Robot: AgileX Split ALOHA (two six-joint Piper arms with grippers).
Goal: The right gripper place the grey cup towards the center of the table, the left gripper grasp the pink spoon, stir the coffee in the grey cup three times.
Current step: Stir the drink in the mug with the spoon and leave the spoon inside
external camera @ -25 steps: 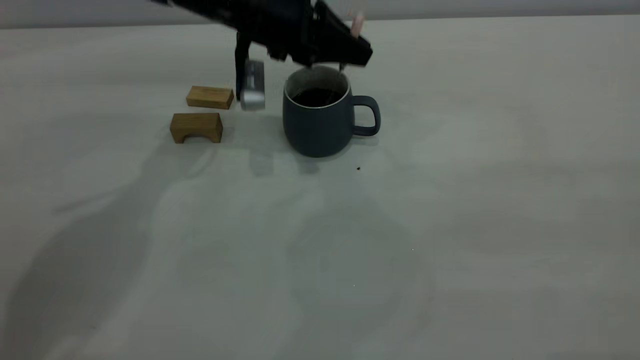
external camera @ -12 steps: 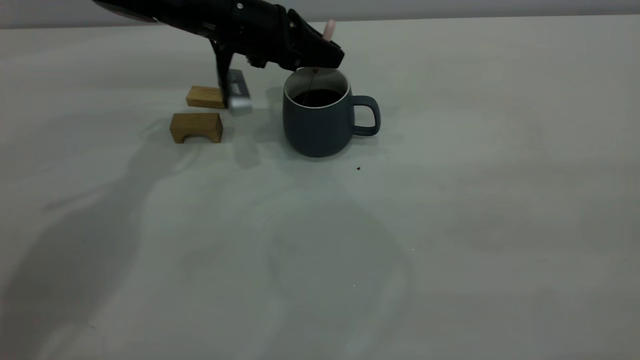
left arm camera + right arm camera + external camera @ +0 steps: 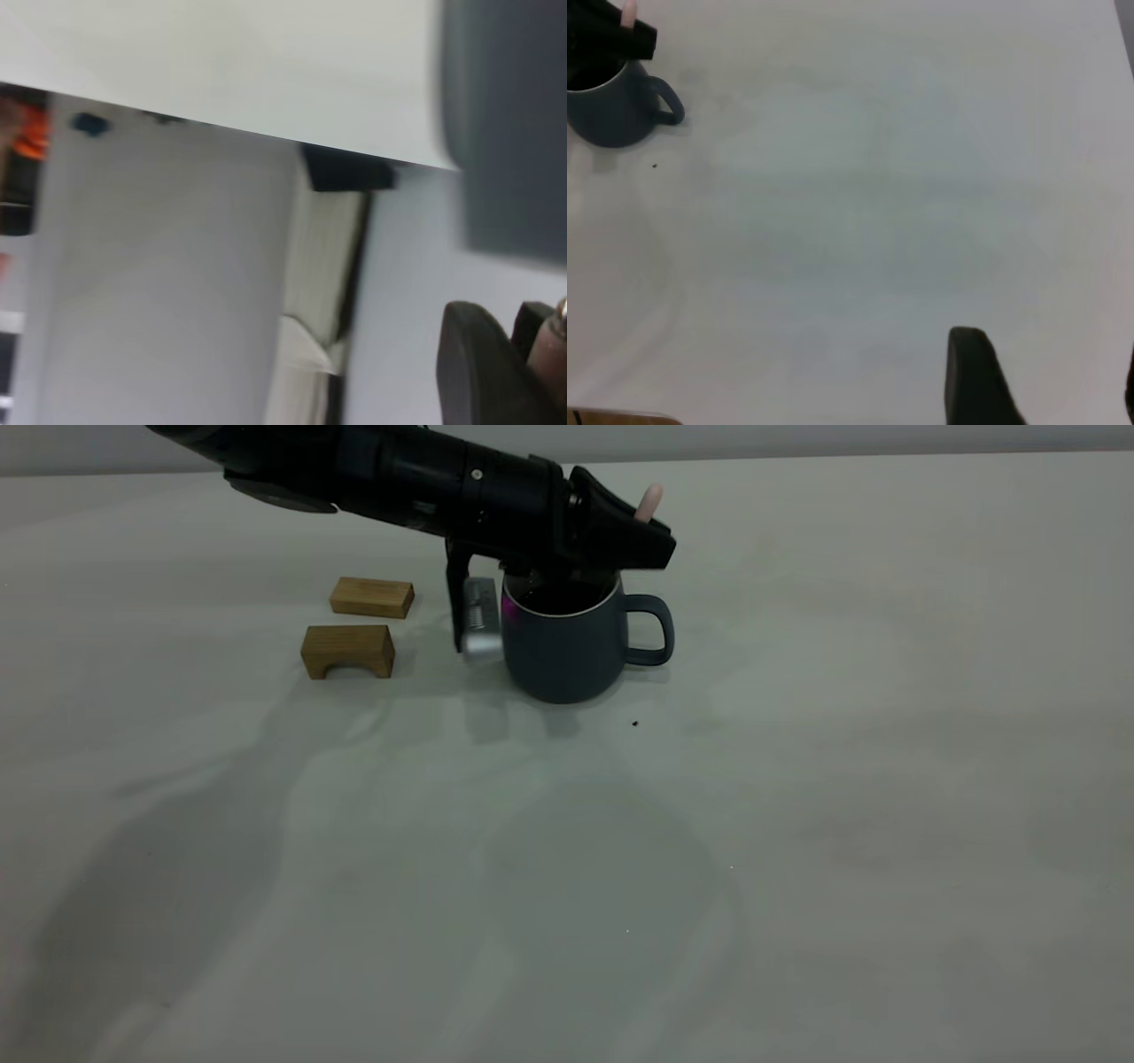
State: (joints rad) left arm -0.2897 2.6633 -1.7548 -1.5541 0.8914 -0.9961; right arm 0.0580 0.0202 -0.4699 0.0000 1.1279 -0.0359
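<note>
Grey cup (image 3: 567, 646): upright on surface (image 3: 797, 779), handle toward right arm's side. Pink spoon (image 3: 649, 502): near-vertical, handle end up, clamped in left gripper (image 3: 611, 558) over cup mouth. Right gripper (image 3: 1036, 381): well apart, parted, empty.

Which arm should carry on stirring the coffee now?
Left. The left gripper sits over the grey cup, holding the pink spoon. The right gripper is far across the table, holding nothing.
</note>
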